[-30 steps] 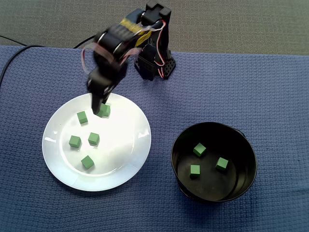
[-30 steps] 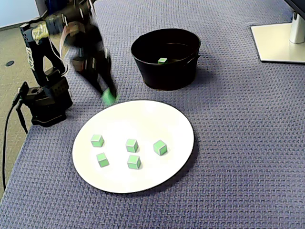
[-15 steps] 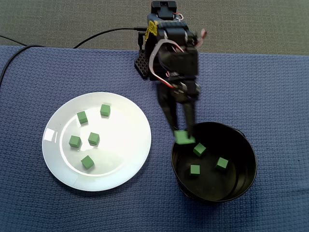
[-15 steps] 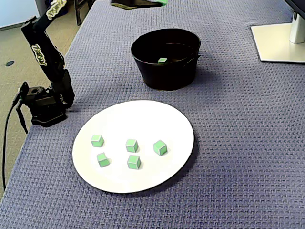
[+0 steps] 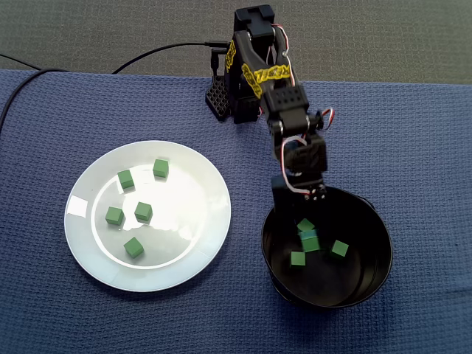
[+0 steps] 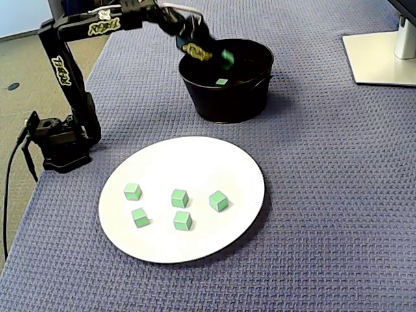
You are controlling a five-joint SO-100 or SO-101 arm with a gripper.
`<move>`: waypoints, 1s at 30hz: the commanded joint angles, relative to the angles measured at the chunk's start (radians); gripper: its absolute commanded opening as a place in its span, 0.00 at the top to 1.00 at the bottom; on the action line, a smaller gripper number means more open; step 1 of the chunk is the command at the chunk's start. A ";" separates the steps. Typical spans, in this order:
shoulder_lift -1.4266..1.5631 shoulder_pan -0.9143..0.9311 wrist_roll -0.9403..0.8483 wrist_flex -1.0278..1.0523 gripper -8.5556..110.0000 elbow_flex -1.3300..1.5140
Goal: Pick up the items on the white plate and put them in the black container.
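Observation:
A white plate (image 5: 184,221) (image 6: 195,162) holds several green cubes, for example one (image 5: 161,168) at its far side and one (image 6: 218,201) toward the right. The black container (image 5: 372,221) (image 6: 227,104) has three green cubes lying in it, one of them (image 5: 339,248). My gripper (image 5: 306,230) (image 6: 221,56) reaches down over the container's far-left part. A fourth green cube (image 5: 310,242) (image 6: 228,57) sits right at its fingertips, tilted and above the floor of the container; the dark fingers look shut on it.
The arm's base (image 5: 228,103) (image 6: 58,143) stands at the edge of the blue cloth, with a black cable (image 5: 162,50) running off it. A pale monitor foot (image 6: 380,58) sits in the far right corner of one fixed view.
The arm has swung from the plate to the container carrying one cube. Half a second ago the cube was at the container's rim; now it is over the inside.

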 commanded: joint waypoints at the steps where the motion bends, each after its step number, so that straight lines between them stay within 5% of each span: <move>1: -0.011 -0.011 -0.095 -0.049 0.93 0.064; 13: 0.003 -0.011 0.095 0.011 0.73 0.011; 22: 0.229 0.307 0.210 0.838 0.71 -0.451; 30: 0.347 0.638 -0.175 1.275 0.74 -0.459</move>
